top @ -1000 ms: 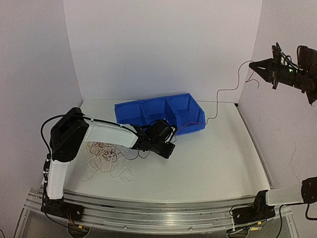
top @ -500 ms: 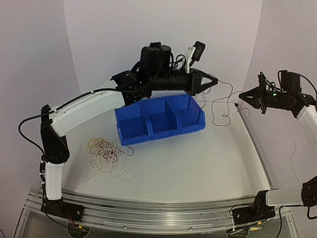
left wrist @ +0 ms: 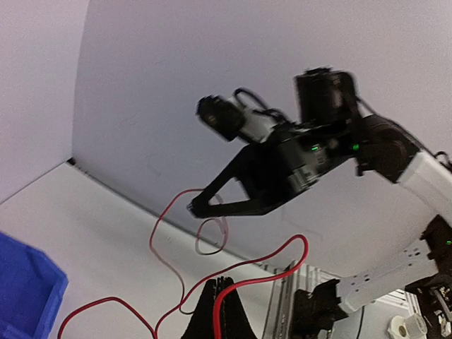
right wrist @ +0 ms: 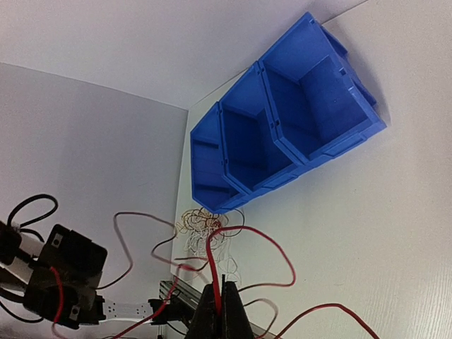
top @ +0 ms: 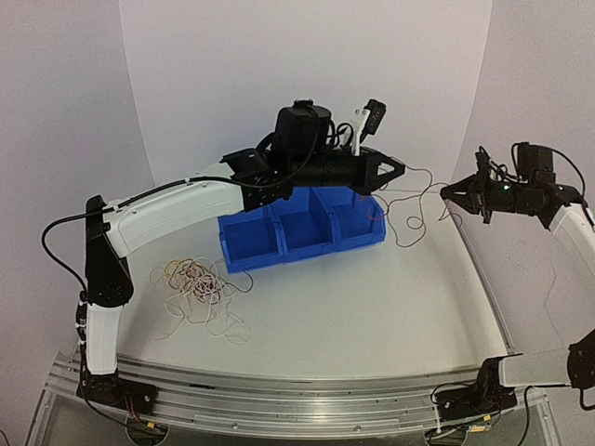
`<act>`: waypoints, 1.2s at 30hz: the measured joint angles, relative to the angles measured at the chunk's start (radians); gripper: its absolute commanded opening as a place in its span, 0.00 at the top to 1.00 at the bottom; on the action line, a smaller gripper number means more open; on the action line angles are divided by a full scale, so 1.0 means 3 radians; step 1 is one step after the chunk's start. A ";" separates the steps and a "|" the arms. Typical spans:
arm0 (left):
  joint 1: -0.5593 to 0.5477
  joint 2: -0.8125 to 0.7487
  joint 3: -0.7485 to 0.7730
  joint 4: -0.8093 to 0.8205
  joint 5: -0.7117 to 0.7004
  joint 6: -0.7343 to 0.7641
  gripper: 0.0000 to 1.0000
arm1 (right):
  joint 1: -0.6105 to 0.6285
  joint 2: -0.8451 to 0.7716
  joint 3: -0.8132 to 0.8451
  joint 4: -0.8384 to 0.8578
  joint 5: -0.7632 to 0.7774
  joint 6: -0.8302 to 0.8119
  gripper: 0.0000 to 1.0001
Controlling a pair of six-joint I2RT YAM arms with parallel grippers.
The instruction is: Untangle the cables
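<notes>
One dark red cable [top: 401,244] hangs in slack loops in the air between my two grippers, to the right of the blue bin. My left gripper [top: 402,169] is raised above the bin's right end and is shut on that red cable [left wrist: 305,247], which runs out of its tips [left wrist: 219,280]. My right gripper [top: 443,190] faces it from the right and is shut on the same cable [right wrist: 290,265] at its tips [right wrist: 222,280]. The other cables lie in a tangled pile [top: 193,282] of white, yellow-orange and dark strands on the table at the left.
The blue three-compartment bin [top: 279,251] stands at the back middle of the table, its compartments looking empty in the right wrist view [right wrist: 332,152]. A metal rail [top: 279,395] runs along the near edge. White walls close in the back and both sides.
The left arm has risen from the table beside the bin to above its right end. The right gripper has come down and leftward, so the red cable now sags between them.
</notes>
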 measured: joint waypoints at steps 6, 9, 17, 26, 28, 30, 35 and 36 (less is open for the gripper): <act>0.0004 0.0000 -0.0098 -0.0686 -0.1104 -0.0072 1.00 | 0.0825 0.0261 0.0056 0.0071 0.0437 0.0032 1.00; 0.0020 0.0000 -0.0099 -0.1062 -0.1665 -0.0201 1.00 | 0.1278 0.0610 0.0233 0.0091 0.0750 0.0029 1.00; 0.0468 -0.0057 -0.0274 -0.1844 -0.2331 -0.0720 1.00 | 0.2219 0.1739 0.1230 0.0135 0.1625 0.0005 1.00; 0.1236 -0.0102 -0.0419 -0.2155 -0.2450 -0.0898 1.00 | 0.2855 0.2800 0.2222 0.0456 0.2559 0.0153 1.00; 0.1328 -0.0076 -0.0351 -0.2161 -0.2411 -0.0887 1.00 | 0.2915 0.3054 0.2438 0.0551 0.2735 0.0164 1.00; 0.1399 -0.0028 -0.0276 -0.2159 -0.2324 -0.0854 1.00 | 0.2964 0.3308 0.2663 0.0619 0.2883 0.0183 1.00; 0.1515 0.0174 -0.0157 -0.2143 -0.2087 -0.0805 1.00 | 0.3052 0.3804 0.3083 0.0794 0.3084 0.0259 1.00; 0.1529 0.0222 -0.0157 -0.2143 -0.2045 -0.0797 1.00 | 0.3066 0.3861 0.3115 0.0842 0.3092 0.0267 1.00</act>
